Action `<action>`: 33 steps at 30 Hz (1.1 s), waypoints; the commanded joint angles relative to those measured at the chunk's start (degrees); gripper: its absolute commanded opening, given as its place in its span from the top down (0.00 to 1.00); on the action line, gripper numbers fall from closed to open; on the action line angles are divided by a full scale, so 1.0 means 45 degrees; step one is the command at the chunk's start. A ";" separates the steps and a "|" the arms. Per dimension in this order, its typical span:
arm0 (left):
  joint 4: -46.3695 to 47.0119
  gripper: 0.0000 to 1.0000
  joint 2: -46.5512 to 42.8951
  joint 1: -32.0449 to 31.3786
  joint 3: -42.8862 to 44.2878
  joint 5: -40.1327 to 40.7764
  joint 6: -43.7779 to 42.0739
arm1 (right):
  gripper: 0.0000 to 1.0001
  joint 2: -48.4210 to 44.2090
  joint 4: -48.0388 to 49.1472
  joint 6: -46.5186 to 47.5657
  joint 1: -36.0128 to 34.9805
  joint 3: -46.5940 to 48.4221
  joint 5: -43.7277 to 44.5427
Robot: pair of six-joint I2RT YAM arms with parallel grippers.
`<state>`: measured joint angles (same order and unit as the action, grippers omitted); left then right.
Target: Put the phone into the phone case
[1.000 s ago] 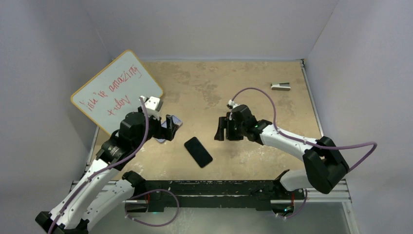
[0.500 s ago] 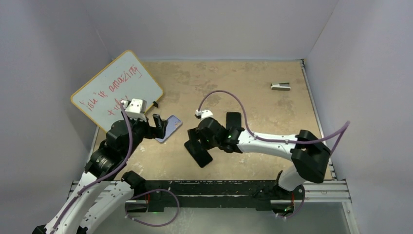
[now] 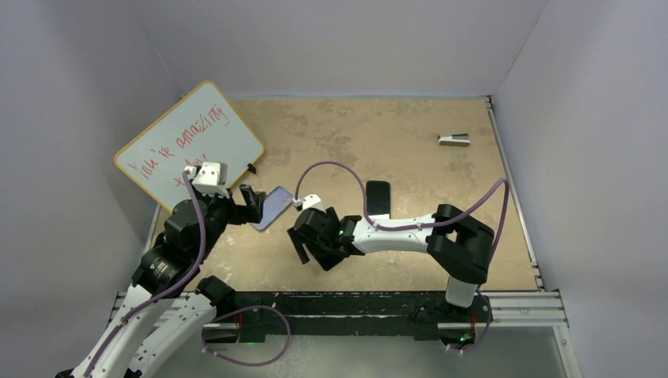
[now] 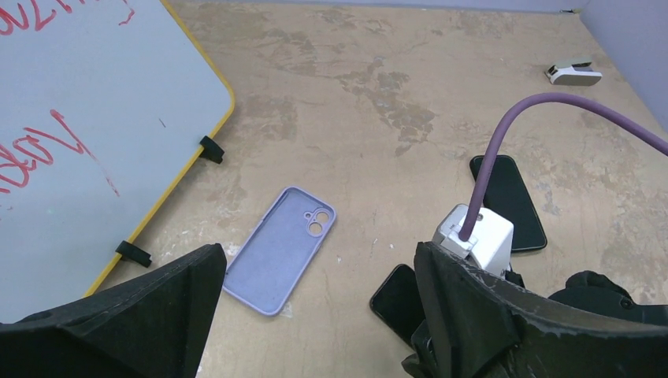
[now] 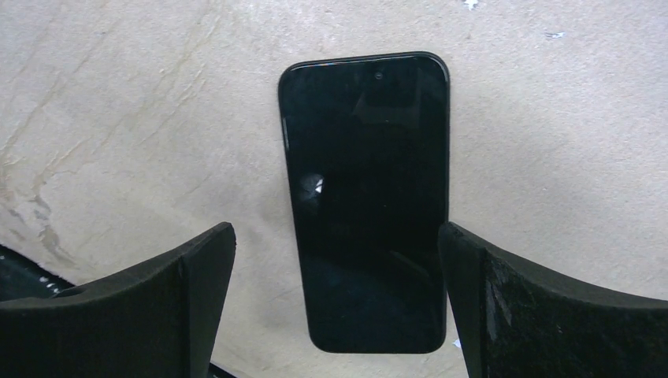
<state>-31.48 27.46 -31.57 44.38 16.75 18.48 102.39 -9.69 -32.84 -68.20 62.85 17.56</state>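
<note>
The phone (image 5: 366, 197), a glossy all-black slab, lies flat on the tan table. My right gripper (image 5: 335, 232) is open just above it, one finger on each long side, not touching. In the top view the right gripper (image 3: 315, 246) covers most of the phone (image 3: 331, 261). The phone case (image 4: 280, 248), pale lavender, lies open side up and empty on the table. It also shows in the top view (image 3: 274, 206). My left gripper (image 4: 319, 264) is open and empty above and near the case, and shows in the top view (image 3: 254, 205).
A second black phone-shaped slab (image 3: 378, 197) lies right of the right wrist and shows in the left wrist view (image 4: 508, 201). A whiteboard (image 3: 189, 142) with red writing leans at the left. A small stapler (image 3: 454, 139) lies at the far right. White walls enclose the table.
My right arm has swung left from mid-table and come down over the phone. My left gripper has drawn back a little from the case.
</note>
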 commanded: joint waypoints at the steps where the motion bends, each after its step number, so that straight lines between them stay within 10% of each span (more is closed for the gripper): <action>1: 0.0060 0.04 -0.0135 -0.0002 0.0432 -0.0011 0.0112 | 0.01 -0.0373 0.0024 0.0266 -0.0024 -0.0242 0.0806; 14: -0.0060 0.00 0.0206 -0.0014 0.0430 0.0182 0.0249 | 0.02 0.0100 0.0115 0.0594 -0.0033 -0.0451 0.0862; 33: -0.0130 0.02 0.2174 -0.0015 0.0376 -0.0311 0.0840 | 0.34 -0.0746 -0.0262 -0.0299 -0.0019 -0.1739 0.1065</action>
<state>-32.45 33.63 -31.57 44.38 17.02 20.56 101.89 -6.68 -31.07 -68.20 58.30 19.25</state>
